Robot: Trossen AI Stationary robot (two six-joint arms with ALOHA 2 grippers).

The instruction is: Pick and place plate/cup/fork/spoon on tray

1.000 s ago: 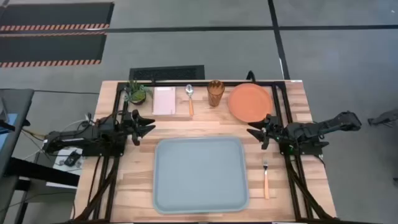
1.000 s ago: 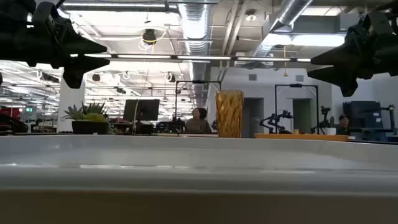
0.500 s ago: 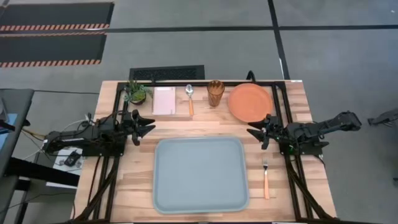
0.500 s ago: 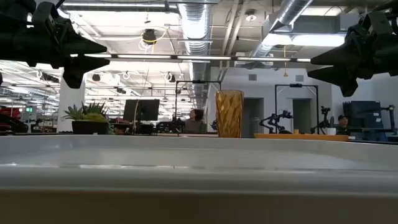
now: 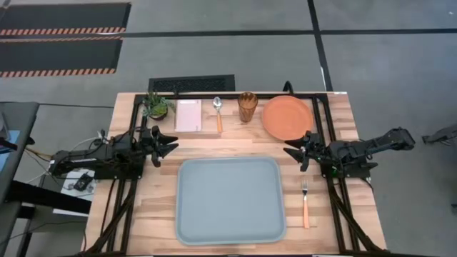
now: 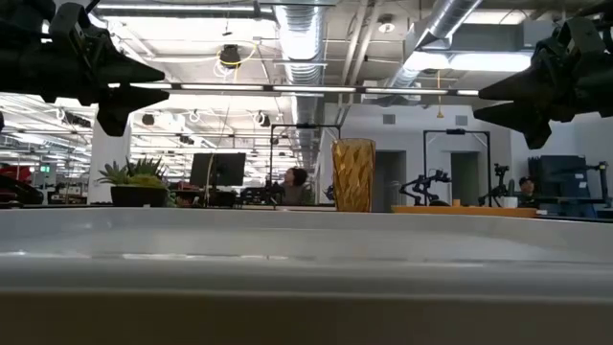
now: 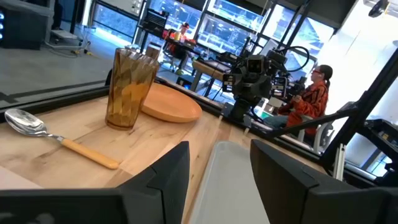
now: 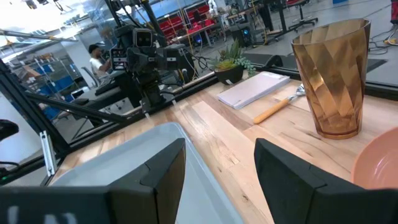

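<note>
Hovering over the wooden table [image 5: 143, 214] at 9 o'clock of the tray [image 5: 230, 201]: left gripper [image 5: 171, 145], fingers spread, nothing between them, pointing toward 3 o'clock. Hanging just off the tray's upper-left corner, not touching it.

Hovering at 3 o'clock side, just off the tray's upper-right corner: right gripper [image 5: 289, 152], fingers also spread, empty, pointing toward 9 o'clock, facing the left one across the tray.

Sitting mid-table w/ nothing on it: tray, rim filling the foreground in low view [image 6: 306, 268].

Lying flat at 12–1 o'clock of the right gripper, near it but apart: plate [image 5: 286, 118]. Standing upright at 11 o'clock of that gripper, just beside the plate's left edge: cup [image 5: 247, 106]; showing close ahead in right wrist view [image 8: 331, 78] w/ plate edge [image 8: 379, 165] beside it.

Lying at 5 o'clock of the right gripper, off the tray's right side, tines toward the table's far edge: fork [image 5: 305, 203]. On the wood, apart from the tray.

Lying at 1–2 o'clock of the left gripper, well apart, bowl toward the far edge: spoon [image 5: 218, 113]. Showing in left wrist view [image 7: 59, 140] w/ cup [image 7: 129, 87] and plate [image 7: 169, 104] beyond.

Resting left of the spoon: notebook [image 5: 189, 115]; farther left, at 12 o'clock of the left gripper: potted plant [image 5: 156, 106].

Sitting in the room beyond: person [image 7: 309, 93].
</note>
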